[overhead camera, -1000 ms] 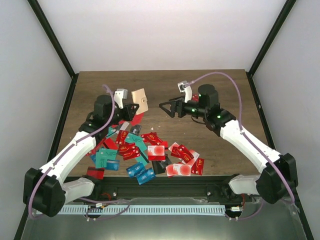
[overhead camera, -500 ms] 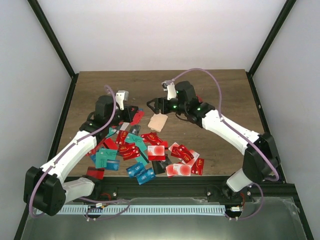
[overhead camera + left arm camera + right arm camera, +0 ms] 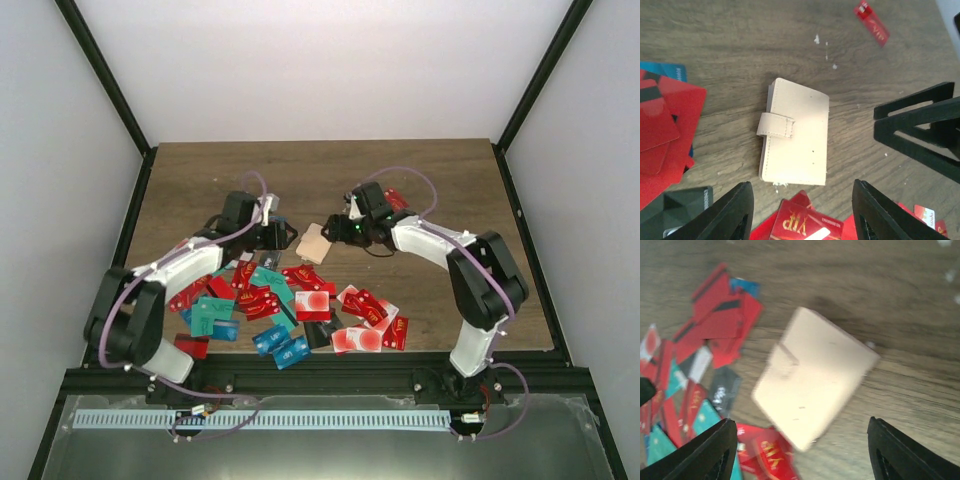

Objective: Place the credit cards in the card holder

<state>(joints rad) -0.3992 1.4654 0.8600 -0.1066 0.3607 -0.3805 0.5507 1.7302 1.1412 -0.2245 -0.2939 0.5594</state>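
1. Beige holder [image 3: 795, 132] lies shut just ahead of the left gripper [image 3: 801, 186], jaws spread, empty.
2. Same with the right gripper [image 3: 800, 422]: spread, holder right under it.
3. Loose cards [image 3: 258, 300] piled beside both.

The card holder [image 3: 314, 243], aloft in the left gripper [image 3: 284, 235] a second ago, now lies freed on the table [image 3: 440, 180]; the right gripper [image 3: 339, 231] has swung in low beside it.
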